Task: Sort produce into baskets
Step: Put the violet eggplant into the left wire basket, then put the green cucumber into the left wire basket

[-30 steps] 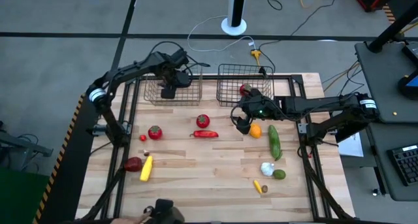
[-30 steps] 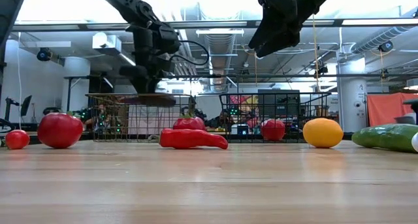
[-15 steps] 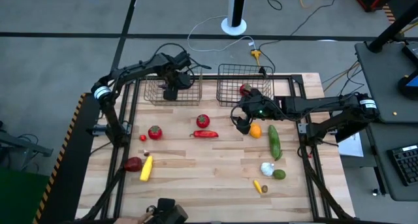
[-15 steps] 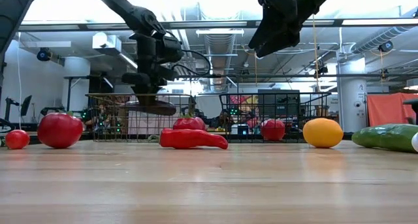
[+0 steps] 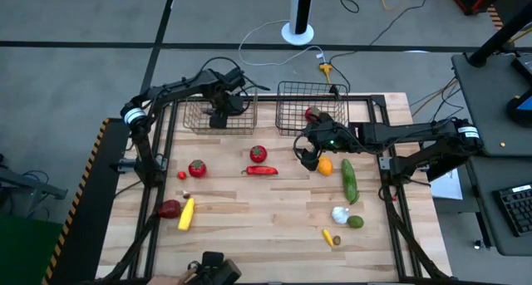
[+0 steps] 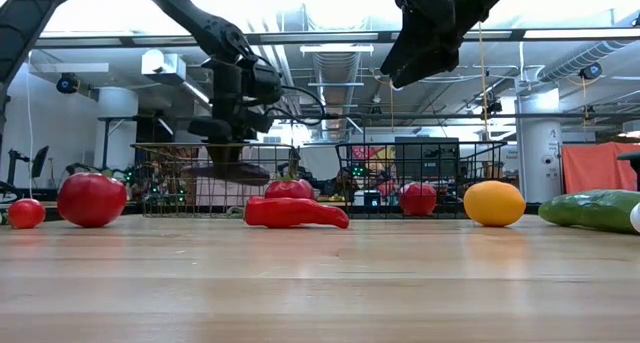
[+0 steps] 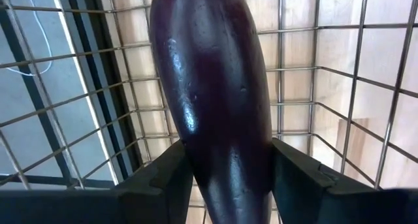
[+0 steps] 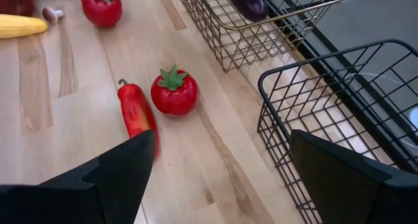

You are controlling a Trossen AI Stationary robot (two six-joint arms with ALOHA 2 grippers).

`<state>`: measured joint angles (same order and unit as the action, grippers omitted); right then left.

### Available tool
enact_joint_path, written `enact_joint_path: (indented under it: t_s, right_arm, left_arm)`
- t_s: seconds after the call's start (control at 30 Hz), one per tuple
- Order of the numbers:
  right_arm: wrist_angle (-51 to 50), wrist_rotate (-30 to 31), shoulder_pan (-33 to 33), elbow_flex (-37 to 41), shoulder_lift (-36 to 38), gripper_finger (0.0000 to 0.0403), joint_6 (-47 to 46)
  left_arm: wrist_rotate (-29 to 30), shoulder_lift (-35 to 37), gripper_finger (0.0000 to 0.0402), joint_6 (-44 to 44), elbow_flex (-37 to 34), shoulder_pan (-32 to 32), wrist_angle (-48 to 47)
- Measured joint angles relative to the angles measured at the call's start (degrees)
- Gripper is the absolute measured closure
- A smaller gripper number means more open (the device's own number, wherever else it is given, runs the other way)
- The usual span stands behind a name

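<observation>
My left gripper (image 5: 219, 110) is shut on a purple eggplant (image 7: 212, 87) inside the copper wire basket (image 5: 193, 124) at the table's far left; the low view shows it too (image 6: 226, 170). My right gripper (image 5: 309, 156) is open and empty, raised above the table next to an orange (image 5: 325, 165), in front of the dark wire basket (image 5: 287, 123). That basket holds a red tomato (image 5: 312, 113). On the table lie a red pepper (image 5: 262, 170), tomatoes (image 5: 258, 153) (image 5: 197, 168), a cucumber (image 5: 350, 181), corn (image 5: 186, 213) and garlic (image 5: 340, 213). My left gripper pinches the eggplant's two sides (image 7: 196, 165) between its two fingers (image 7: 160, 181), from above, pointing down. The fingers lie across the eggplant, which reaches out past them. It hangs roughly level inside the basket, above the basket's floor.
A small tomato (image 5: 182, 175) and a dark red piece (image 5: 169, 208) lie at the left, a green piece (image 5: 356, 222) and a small yellow piece (image 5: 327, 237) at the near right. The pepper (image 8: 137, 116) and a tomato (image 8: 174, 92) lie ahead of my right gripper.
My left gripper has gone down, lowering the eggplant deeper into the copper basket. The eggplant stays held and roughly level.
</observation>
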<state>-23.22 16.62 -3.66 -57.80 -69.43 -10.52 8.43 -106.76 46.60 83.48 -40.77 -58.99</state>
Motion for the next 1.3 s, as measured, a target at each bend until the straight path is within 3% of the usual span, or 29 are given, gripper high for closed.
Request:
enact_joint_path:
  t_s: [0.6,0.8,1.0,1.3]
  right_arm:
    - [0.24,0.0,0.0,0.0,0.0,0.0058,0.0]
    - [1.49,-0.03,0.0,0.0,0.0,0.0058,0.66]
    - [1.44,-0.04,0.01,0.0,0.0,0.0058,0.68]
    - [1.4,-0.04,0.01,0.0,0.0,0.0058,0.66]
  left_arm:
    - [0.46,0.02,0.0244,-1.07,0.0,0.0,1.73]
    - [5.67,0.07,0.0214,-4.28,0.0,0.0,3.76]
    - [5.73,0.07,0.0187,-4.3,0.0,-0.02,3.98]
    - [5.64,0.45,0.0185,-5.57,0.0,0.0,3.59]
